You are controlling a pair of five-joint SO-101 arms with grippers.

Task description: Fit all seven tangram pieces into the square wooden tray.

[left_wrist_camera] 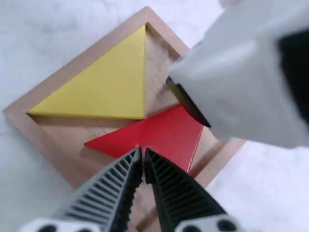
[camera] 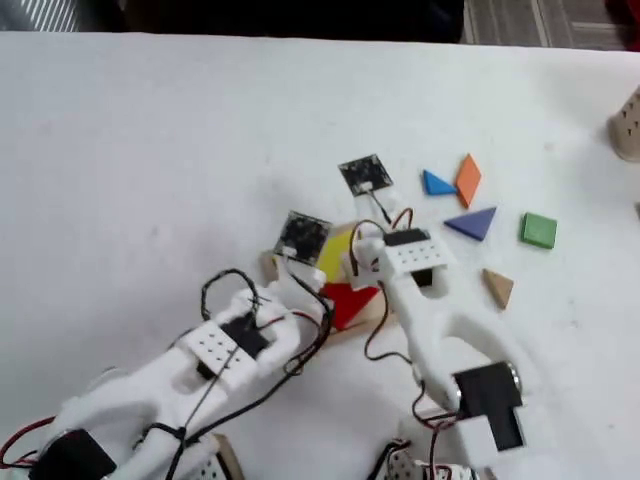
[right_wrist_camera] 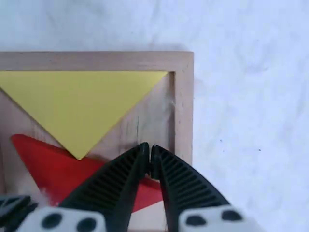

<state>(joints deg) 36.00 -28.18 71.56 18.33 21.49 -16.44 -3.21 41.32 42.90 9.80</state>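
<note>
The square wooden tray (left_wrist_camera: 72,67) holds a large yellow triangle (left_wrist_camera: 101,82) flat against one side. A large red triangle (left_wrist_camera: 159,137) lies askew beside it. My left gripper (left_wrist_camera: 143,153) is shut, with its tips at the red triangle's edge and nothing between the fingers. My right gripper (right_wrist_camera: 148,149) is also shut and hangs over the red triangle (right_wrist_camera: 53,166) near the tray's rim (right_wrist_camera: 183,106). In the high view both arms crowd over the tray (camera: 268,266), and only parts of the yellow triangle (camera: 338,250) and the red triangle (camera: 350,300) show.
Loose pieces lie right of the tray: a small blue triangle (camera: 436,183), an orange parallelogram (camera: 468,179), a purple-blue triangle (camera: 473,222), a green square (camera: 538,230) and a tan triangle (camera: 498,288). The right arm's white body (left_wrist_camera: 251,72) looms close in the left wrist view.
</note>
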